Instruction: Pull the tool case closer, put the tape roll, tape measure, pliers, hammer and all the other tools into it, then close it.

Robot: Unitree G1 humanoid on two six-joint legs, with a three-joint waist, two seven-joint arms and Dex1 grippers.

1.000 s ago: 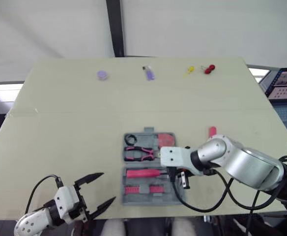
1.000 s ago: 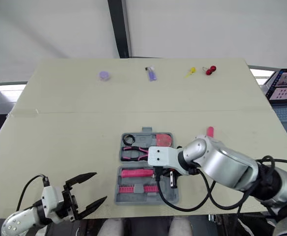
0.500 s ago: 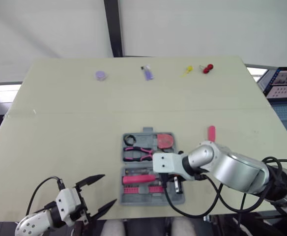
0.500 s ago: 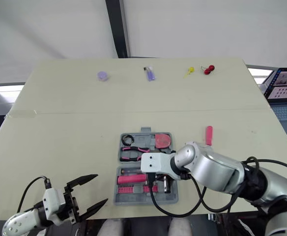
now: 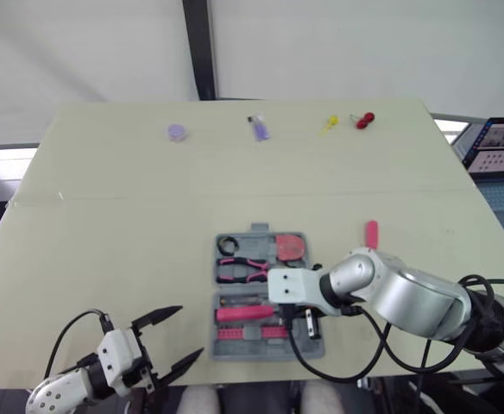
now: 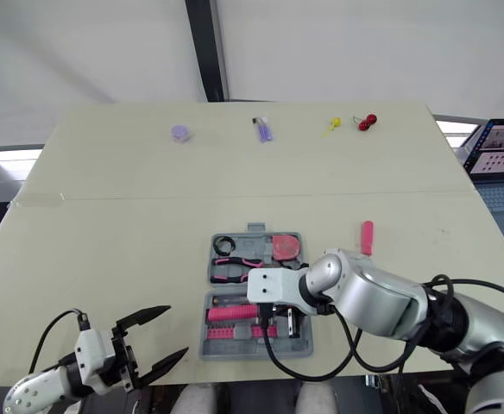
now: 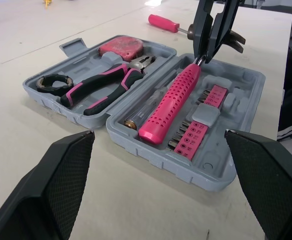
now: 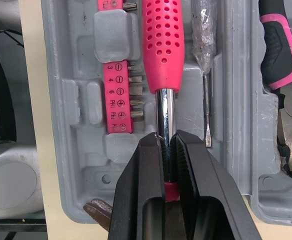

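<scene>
The grey tool case lies open near the table's front edge. Its far half holds a black tape roll, pink-handled pliers and a red tape measure. In the near half lie the hammer with its pink handle, a pink bit strip and a small screwdriver. My right gripper is shut on the hammer's metal shaft, just above the case. My left gripper stands open at the front left, apart from the case.
A pink-handled screwdriver lies on the table right of the case. Along the far edge sit a purple disc, a purple item, a yellow piece and a red piece. A monitor stands off the right side.
My right gripper has moved left over the case's near half, and the hammer handle has shifted left and tilted slightly. The left gripper has stayed open in place.
</scene>
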